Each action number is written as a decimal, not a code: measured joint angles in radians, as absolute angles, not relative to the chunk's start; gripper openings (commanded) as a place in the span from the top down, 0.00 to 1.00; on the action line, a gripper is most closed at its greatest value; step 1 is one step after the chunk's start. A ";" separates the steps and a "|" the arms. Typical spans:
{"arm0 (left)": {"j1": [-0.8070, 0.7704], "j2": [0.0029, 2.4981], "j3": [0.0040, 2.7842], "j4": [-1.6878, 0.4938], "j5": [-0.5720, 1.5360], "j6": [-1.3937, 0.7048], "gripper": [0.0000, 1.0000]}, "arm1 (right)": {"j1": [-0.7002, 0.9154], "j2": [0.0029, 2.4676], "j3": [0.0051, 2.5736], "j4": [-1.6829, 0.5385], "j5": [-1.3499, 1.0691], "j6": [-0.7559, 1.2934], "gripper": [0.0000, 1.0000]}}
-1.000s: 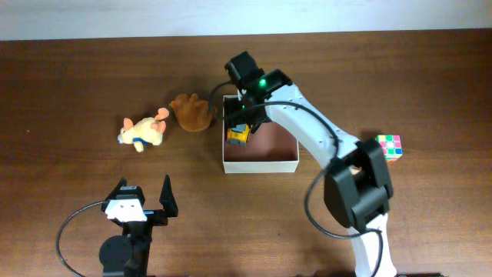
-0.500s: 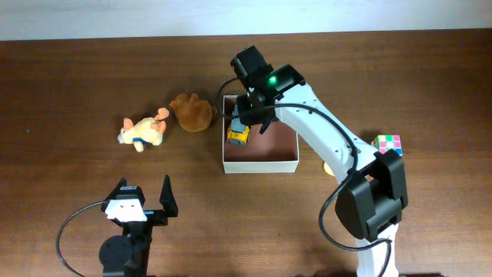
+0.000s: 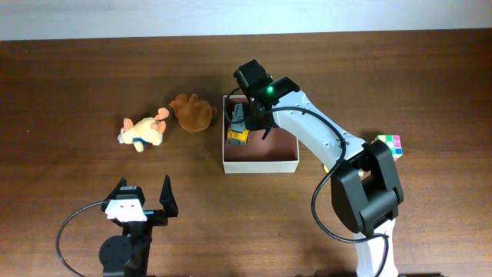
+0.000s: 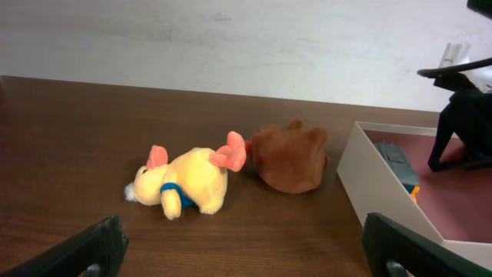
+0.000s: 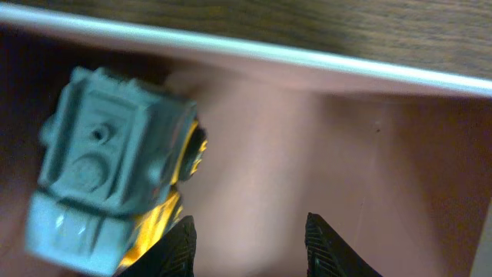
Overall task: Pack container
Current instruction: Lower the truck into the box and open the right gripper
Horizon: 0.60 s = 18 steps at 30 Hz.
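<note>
We see our right tool (image 5: 250,225) narrowly parted, empty, beside the toy truck (image 5: 108,169) inside the container (image 3: 260,164); our left tool (image 3: 143,192) stands wide.

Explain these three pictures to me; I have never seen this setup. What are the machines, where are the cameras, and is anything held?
Two robot arms work at a wooden table. One picture looks down from above; the other two come from a camera on each wrist. The right gripper hangs inside the container, a white cardboard box, jaws apart and empty, beside a grey-and-yellow toy truck lying in it. The left gripper rests wide open, apart from everything, holding nothing. Outside the box lie a yellow plush animal, a brown plush toy and a puzzle cube.
</note>
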State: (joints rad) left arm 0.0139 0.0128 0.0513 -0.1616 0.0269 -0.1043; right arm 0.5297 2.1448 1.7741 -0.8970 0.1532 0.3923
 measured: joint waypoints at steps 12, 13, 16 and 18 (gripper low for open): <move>0.014 0.013 0.051 -0.162 0.027 -0.104 0.01 | 0.519 2.227 1.774 -0.831 0.172 0.392 0.59; 0.014 0.013 0.052 -0.162 0.027 -0.104 0.00 | 0.519 2.227 1.774 -0.826 0.172 0.392 0.59; 0.014 0.013 0.052 -0.162 0.027 -0.104 0.01 | 0.519 2.227 1.774 -0.804 0.169 0.392 0.59; 0.014 0.013 0.052 -0.162 0.027 -0.104 0.00 | 0.519 2.228 1.774 -0.785 0.158 0.391 0.59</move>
State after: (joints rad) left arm 0.0135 0.0128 0.0517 -0.1619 0.0273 -0.1043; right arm 0.5194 2.2276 1.7741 -0.7853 0.1581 0.3908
